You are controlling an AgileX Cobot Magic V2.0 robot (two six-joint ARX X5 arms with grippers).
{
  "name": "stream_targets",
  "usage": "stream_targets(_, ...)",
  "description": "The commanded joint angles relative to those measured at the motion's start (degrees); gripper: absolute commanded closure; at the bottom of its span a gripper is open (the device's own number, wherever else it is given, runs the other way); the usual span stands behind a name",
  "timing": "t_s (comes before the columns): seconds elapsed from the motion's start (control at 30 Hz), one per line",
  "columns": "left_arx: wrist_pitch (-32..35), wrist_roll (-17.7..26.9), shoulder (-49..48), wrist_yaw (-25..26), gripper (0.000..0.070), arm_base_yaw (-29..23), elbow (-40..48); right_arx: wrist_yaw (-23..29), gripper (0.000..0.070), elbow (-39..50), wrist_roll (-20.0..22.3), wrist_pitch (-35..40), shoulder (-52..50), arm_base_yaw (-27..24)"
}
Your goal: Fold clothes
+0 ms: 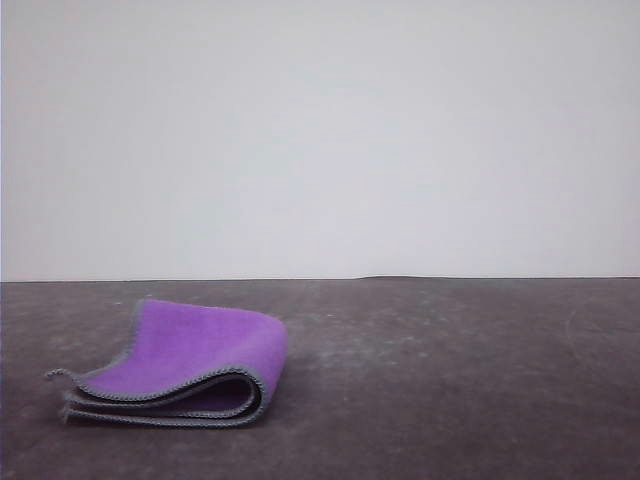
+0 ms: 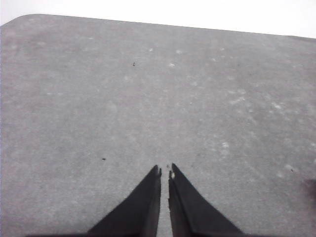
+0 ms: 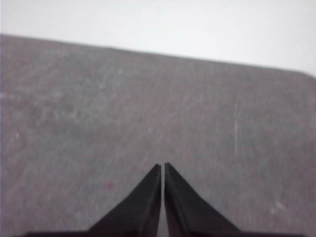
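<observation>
On grey table: folded cloth, purple up; both tools pressed together.

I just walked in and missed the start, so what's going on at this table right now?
A purple cloth with grey stitched edging lies folded over on itself on the left part of the dark table, purple side up, a frayed thread at its left corner. Nothing is touching it. The left gripper and the right gripper are both shut and empty, each above bare tabletop. The fold looks done, or nearly so.
</observation>
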State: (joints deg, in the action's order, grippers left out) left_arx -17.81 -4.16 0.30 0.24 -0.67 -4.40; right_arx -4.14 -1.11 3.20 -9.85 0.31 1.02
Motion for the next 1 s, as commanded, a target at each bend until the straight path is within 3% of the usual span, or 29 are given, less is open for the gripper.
stream_targets(0.0, -0.35, -0.45, -0.11, -0.07, 0.0683, 0.03, 0.92, 0.22, 0.0696, 0.42, -0.24, -0.25, -0.1, -0.01)
stream_targets(0.97, -0.34, -0.46, -0.11, -0.06, 0.0683, 0.02, 0.92, 0.09, 0.0696, 0.38, -0.2, 0.83, -0.1, 0.35)
